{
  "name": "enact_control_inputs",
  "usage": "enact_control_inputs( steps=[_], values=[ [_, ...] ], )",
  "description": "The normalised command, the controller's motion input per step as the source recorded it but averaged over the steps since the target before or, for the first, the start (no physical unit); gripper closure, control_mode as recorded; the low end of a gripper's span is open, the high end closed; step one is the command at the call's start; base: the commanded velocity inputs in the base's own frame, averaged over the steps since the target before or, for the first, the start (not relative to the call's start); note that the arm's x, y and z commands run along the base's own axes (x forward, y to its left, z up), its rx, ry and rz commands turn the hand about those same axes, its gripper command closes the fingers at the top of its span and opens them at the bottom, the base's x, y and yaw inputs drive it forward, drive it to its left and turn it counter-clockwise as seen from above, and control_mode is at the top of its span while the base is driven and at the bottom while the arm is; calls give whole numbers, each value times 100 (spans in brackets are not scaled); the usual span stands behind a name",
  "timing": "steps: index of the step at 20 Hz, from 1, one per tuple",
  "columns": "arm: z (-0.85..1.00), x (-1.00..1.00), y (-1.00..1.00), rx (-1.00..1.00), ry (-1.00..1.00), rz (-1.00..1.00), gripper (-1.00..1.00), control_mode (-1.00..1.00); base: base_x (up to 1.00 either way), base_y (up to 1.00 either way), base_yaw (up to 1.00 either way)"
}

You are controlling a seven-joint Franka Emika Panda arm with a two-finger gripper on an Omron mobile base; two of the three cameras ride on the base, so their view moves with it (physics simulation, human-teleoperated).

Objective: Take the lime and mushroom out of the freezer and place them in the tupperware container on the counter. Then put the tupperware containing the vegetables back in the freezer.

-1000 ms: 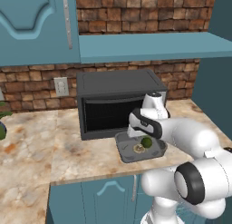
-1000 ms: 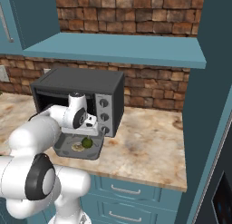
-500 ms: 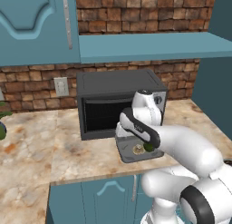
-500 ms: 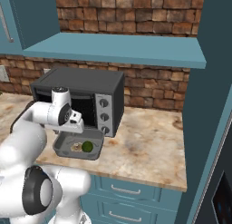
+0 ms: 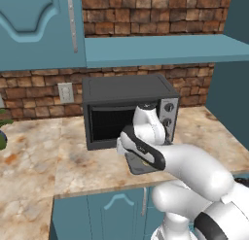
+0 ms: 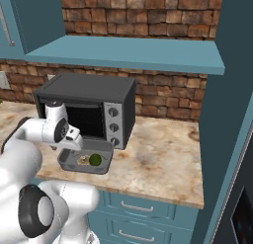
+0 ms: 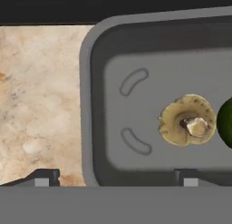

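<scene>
Gripper (image 7: 115,177) spread wide, holding nothing, poised above the left rim of the tupperware container (image 7: 88,105). Mushroom (image 7: 187,120) lying cap-down inside the tray, lime (image 7: 226,122) just beside it at the frame edge, possibly touching. From the right base view, both seen side by side: mushroom (image 6: 83,160), lime (image 6: 95,160), container (image 6: 66,161) resting on the counter (image 6: 158,159), directly in front of the black toaster oven (image 6: 89,102).

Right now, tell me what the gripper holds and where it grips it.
Nothing. The gripper is open above the container's end rim, one fingertip either side of it. The mushroom and lime lie loose inside.
</scene>
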Motion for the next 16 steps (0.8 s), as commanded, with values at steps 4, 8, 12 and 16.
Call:
enact_control_inputs(
  steps=[4, 8, 12, 16],
  values=[
    [-12, 32, 36, -4, 4, -8, -100, -100, 0, 0, 0],
    [-9, 40, 5, 0, 9, -4, -100, -100, 0, 0, 0],
    [-32, 36, 0, 0, 4, -3, -100, -100, 0, 0, 0],
    [-49, 16, 7, -7, 0, -3, -100, -100, 0, 0, 0]
  ],
)
